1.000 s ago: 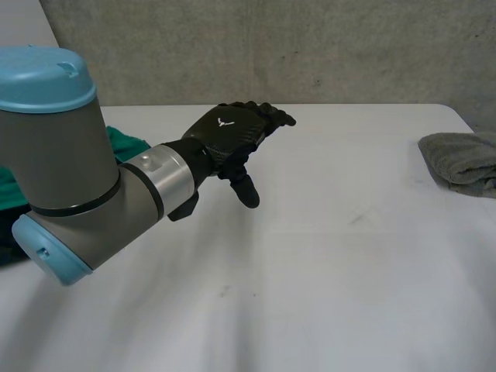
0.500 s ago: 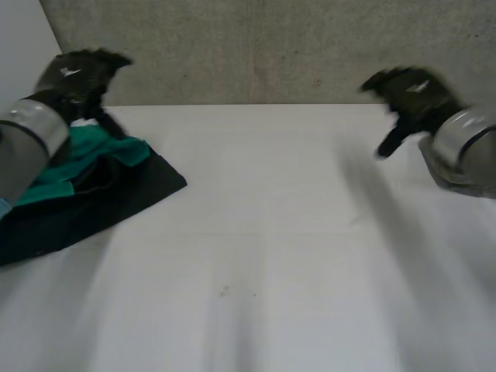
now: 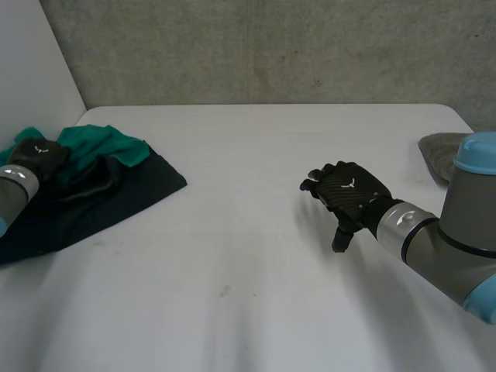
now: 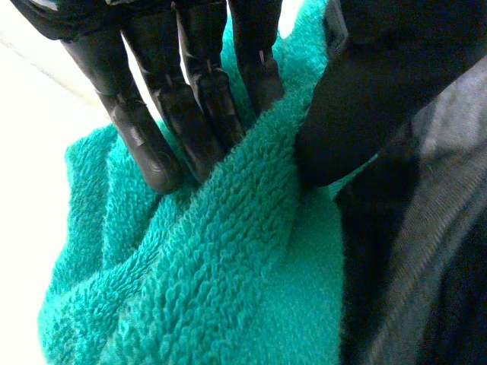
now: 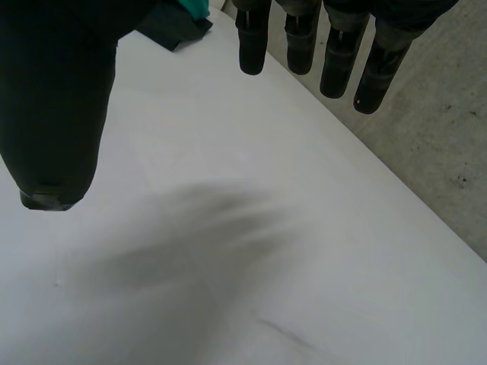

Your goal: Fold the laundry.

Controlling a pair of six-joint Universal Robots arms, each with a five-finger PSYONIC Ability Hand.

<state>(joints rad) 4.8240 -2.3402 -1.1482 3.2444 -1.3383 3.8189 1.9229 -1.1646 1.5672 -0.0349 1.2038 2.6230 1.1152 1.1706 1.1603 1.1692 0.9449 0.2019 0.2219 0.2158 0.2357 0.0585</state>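
The job is at its first step: getting hold of a piece from the pile. At the left of the frame in the head view, the left hand (image 3: 37, 155) sits on the green towel (image 3: 108, 143), which lies bunched on top of a dark cloth (image 3: 132, 194) spread flat toward the middle left. In the left wrist view, the fingers (image 4: 152, 144) press into the terry on one side of a raised fold and the thumb (image 4: 342, 129) on the other, so the hand appears to be pinching that fold (how firmly is hard to judge).

The right hand (image 3: 350, 194) hangs over bare table at the centre right, its fingers loosely straight, thumb apart, holding nothing.

Next, I would expect the towel to be lifted clear of the dark cloth and brought to the open middle, with the right hand taking a second edge to spread it.

The white table (image 3: 256, 256) is smooth, with faint scuffs. A grey towel (image 3: 435, 153) rests at the right edge. A concrete wall (image 3: 271, 46) runs across the top.
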